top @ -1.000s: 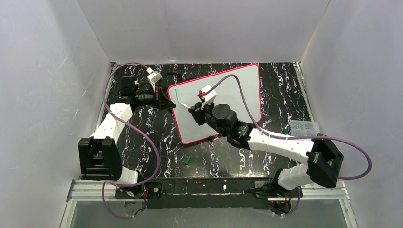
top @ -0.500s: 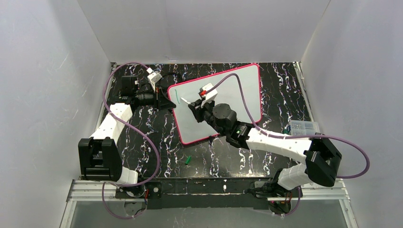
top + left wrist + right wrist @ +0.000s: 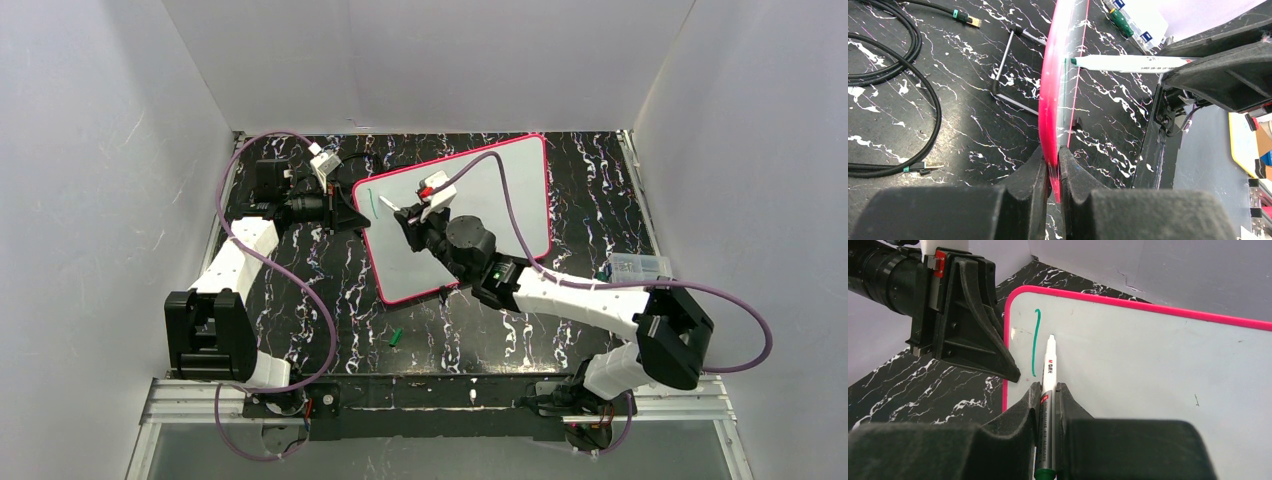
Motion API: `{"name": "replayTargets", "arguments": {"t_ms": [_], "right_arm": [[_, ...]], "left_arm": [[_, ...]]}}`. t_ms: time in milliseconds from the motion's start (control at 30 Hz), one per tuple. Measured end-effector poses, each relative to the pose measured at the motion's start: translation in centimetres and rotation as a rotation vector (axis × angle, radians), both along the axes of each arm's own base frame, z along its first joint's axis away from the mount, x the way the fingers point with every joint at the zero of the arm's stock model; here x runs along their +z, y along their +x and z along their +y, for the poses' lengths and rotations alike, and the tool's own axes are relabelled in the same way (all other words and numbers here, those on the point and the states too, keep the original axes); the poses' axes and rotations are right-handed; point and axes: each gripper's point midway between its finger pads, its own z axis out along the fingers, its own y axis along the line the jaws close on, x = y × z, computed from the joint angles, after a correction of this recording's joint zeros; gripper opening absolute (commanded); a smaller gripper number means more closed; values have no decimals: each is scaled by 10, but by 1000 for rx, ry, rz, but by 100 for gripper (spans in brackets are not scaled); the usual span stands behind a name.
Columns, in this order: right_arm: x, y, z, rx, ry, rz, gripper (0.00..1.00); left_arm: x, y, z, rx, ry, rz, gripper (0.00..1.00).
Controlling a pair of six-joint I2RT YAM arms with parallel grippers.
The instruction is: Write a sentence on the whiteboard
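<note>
We see the whiteboard [image 3: 505, 190] propped up skewed over the black marbled desk [image 3: 300, 300], centre-back, w/ its pink rim [image 3: 1053, 85] pinched at the left edge by the L end effector [image 3: 1052, 155], fingers clenched on either side of the rim. The R end effector [image 3: 1048, 387] hangs over the board's left part, clenched on a white marker [image 3: 1048, 375] that sticks out fwd between its fingers. The marker tip sits just right of the top of a curved green stroke [image 3: 1035, 342], the only bit of the sentence we can see, near the board's upper-left corner. In the L wrist view the tip looks to meet the board face. A small green cap [image 3: 395, 337] lies on the desk nearer the bases, apart from the board.
</note>
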Motion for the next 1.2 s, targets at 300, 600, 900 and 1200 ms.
{"name": "replayTargets", "arguments": {"t_ms": [300, 600, 900, 1200], "right_arm": [[-4, 5, 3, -15, -17, -3, 1], [-6, 2, 6, 3, -11, 13, 1], [-17, -6, 9, 34, -20, 39, 1], [-18, -6, 9, 30, -18, 44, 1]], "left_arm": [[-1, 1, 0, 4, 4, 0, 0], [-1, 1, 1, 5, 5, 0, 0], [-1, 1, 1, 8, 8, 1, 0], [-1, 1, 1, 8, 8, 1, 0]]}}
